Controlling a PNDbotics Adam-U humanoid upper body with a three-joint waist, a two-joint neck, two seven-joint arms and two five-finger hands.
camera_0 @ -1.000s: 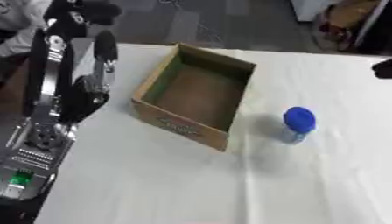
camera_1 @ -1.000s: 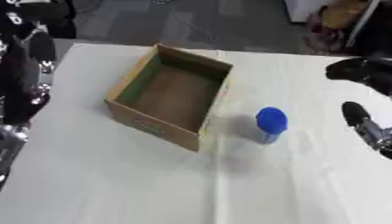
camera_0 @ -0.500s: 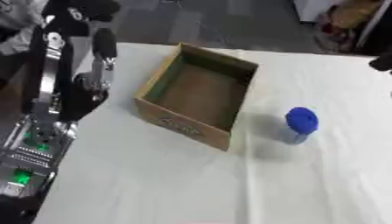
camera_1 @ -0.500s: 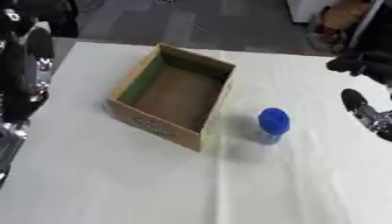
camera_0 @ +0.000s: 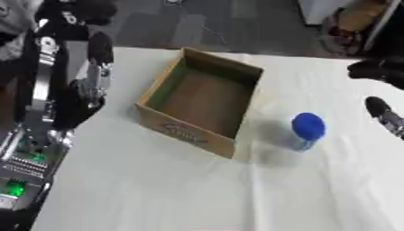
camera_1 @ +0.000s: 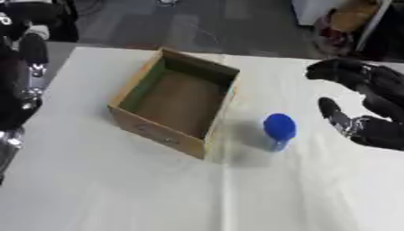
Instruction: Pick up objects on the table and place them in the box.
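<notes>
A small clear bottle with a blue cap (camera_1: 278, 131) stands upright on the white table (camera_1: 118, 189), just right of an open cardboard box (camera_1: 175, 105) that holds nothing I can see. My right hand (camera_1: 364, 110) hovers open to the bottle's right, fingers above and thumb below, with a gap between it and the bottle. My left hand (camera_0: 85, 81) hangs at the table's left edge, beside the box, fingers bent and holding nothing.
The left arm's body with a green light (camera_0: 20, 180) fills the lower left corner. Dark floor (camera_1: 221, 22) lies beyond the table's far edge, with some clutter at the upper right.
My right hand has come in from the right edge toward the bottle. The whole picture has shifted a little, so the camera moved; box and bottle stay put.
</notes>
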